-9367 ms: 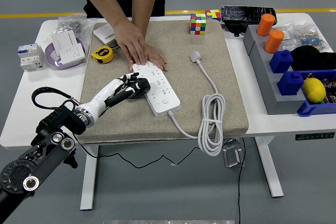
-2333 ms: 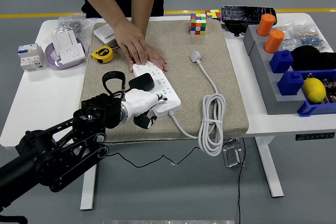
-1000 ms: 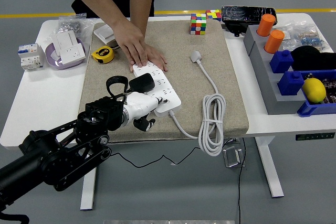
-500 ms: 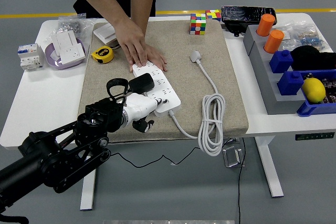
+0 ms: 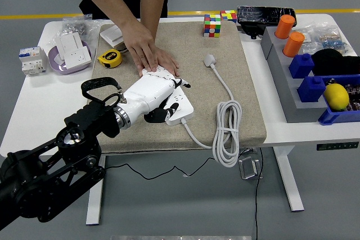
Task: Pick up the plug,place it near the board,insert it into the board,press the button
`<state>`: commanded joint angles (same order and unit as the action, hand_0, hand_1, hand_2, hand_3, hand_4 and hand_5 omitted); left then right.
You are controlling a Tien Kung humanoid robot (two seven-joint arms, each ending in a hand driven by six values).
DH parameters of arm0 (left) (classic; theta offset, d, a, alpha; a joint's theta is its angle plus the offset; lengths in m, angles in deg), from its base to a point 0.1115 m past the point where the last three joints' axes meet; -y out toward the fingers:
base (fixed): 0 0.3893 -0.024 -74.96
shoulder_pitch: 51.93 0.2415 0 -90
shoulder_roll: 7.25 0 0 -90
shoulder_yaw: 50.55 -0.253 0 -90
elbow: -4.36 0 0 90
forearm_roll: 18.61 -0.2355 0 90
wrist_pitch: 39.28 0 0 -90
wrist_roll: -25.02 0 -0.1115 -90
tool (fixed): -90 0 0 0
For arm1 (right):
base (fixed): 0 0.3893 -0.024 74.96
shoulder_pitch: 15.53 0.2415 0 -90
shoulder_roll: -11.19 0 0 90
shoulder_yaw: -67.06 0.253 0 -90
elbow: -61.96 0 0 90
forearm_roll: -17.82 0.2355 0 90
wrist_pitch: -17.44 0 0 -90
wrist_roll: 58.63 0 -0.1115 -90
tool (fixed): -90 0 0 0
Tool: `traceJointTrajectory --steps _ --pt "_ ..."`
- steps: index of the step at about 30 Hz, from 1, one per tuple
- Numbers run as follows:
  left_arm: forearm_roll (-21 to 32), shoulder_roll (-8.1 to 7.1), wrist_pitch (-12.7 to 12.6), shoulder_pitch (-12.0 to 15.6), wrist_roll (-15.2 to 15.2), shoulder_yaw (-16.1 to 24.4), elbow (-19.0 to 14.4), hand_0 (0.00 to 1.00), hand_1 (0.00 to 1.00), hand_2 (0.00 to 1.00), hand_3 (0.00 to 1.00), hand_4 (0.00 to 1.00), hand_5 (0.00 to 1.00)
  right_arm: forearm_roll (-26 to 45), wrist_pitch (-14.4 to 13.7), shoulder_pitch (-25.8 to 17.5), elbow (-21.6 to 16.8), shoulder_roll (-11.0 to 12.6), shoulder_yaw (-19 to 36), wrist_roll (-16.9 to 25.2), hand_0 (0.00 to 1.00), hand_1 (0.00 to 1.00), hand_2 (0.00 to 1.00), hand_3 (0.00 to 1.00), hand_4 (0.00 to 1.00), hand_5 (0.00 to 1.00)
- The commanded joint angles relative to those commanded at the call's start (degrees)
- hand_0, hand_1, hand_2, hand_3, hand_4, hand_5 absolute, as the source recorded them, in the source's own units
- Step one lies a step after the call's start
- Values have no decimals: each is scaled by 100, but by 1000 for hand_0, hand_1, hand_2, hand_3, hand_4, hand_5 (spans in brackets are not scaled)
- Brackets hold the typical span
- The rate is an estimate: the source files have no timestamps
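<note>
- Head view, landmark: power strip [image 5: 179,104], white, lying slantwise on the tan mat [image 5: 225,37].
- Left hand [image 5: 153,95] laid over the strip's middle, white back of hand up, dark fingers [image 5: 160,116] curled down at the strip's near side; cannot tell whether curled on anything.
- Black plug not visible; hidden under the hand or out of sight, cannot tell which.
- Right arm nowhere in frame.
- Person's hand [image 5: 147,53] flat, palm down, pressing the strip's far end; forearms coming in from the top.
- White cable [image 5: 227,133] running from the strip's near end, coiled on the mat to the right of the strip; its white plug [image 5: 210,60] lying loose on the mat, right of the strip's far end.
- Yellow tape measure [image 5: 109,58] left of the strip's far end, at the mat's edge.
- Colour cube [image 5: 212,25] beyond the strip, at the mat's far edge.
- Purple bowl [image 5: 56,63] with white sockets well left of the strip.
- Yellow lemon [image 5: 336,96] in a blue bin, far right of the strip.
</note>
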<state>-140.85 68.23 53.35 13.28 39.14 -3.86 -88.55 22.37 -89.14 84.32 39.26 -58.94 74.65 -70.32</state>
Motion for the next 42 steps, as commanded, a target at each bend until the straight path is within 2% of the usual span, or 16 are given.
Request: traceJointTrajectory --steps 3,4,9,10,11,21,22,27,28,30,33,34,37,39,40,42 --pt "524 7 -393 96 -333 89 -38 628 374 363 810 843 377 -10 -2 6 -2 -8 16 -2 849 763 734 766 998 998" --pt "634 21 -448 108 -394 111 -19 998 998 998 998 939 467 -15 -2 10 -3 -10 21 -2 848 764 734 766 998 998" --pt "1204 43 -650 159 -614 186 101 998 998 998 998 939 467 -23 -5 33 -5 -12 41 1 848 764 734 766 998 998" --pt "1281 38 -679 167 -644 191 117 998 998 998 998 975 512 -20 -4 29 -5 -12 41 1 847 763 734 766 998 998" --pt "1330 34 -696 173 -659 194 128 998 998 998 998 975 512 -17 -4 24 -5 -13 40 1 847 763 734 766 998 998" --pt "1306 23 -653 185 -584 154 181 998 998 998 998 985 526 -15 -5 24 0 -18 52 1 847 764 734 766 998 998" --pt "1308 22 -657 180 -565 146 186 910 922 904 998 980 527 -17 -5 25 -1 -18 53 1 847 764 734 766 998 998" --pt "980 30 -623 122 -428 134 242 910 922 904 998 980 527 -2 -6 18 2 -13 40 0 847 764 734 766 998 998" --pt "886 27 -630 98 -405 115 261 384 431 437 998 879 290 -3 -6 19 2 -13 41 0 848 764 734 766 998 998" --pt "733 29 -646 48 -354 81 303 384 431 437 998 879 290 -4 -6 28 1 -11 35 -2 848 764 734 766 998 998" --pt "441 50 -535 -47 -352 21 423 384 431 437 998 879 290 -13 -5 37 -1 -13 40 -3 848 764 734 766 998 998" --pt "376 55 -500 -70 -354 0 456 218 149 219 970 603 143 -11 -6 37 -1 -13 36 -3 848 764 734 766 998 998" --pt "240 77 -334 -162 -350 -77 597 218 149 219 970 603 143 -1 -4 35 1 -7 18 -3 848 764 734 766 998 998" --pt "174 107 -114 -241 -342 -138 741 218 149 219 970 603 143 12 -5 34 3 -1 -4 -4 848 764 734 766 998 998" --pt "153 119 -29 -265 -334 -155 795 137 47 142 910 617 2 12 -5 34 3 1 -7 -4 848 764 734 766 998 998" --pt "114 161 194 -327 -304 -200 963 137 47 142 910 617 2 11 -6 40 1 5 -11 -4 848 764 734 766 998 998"
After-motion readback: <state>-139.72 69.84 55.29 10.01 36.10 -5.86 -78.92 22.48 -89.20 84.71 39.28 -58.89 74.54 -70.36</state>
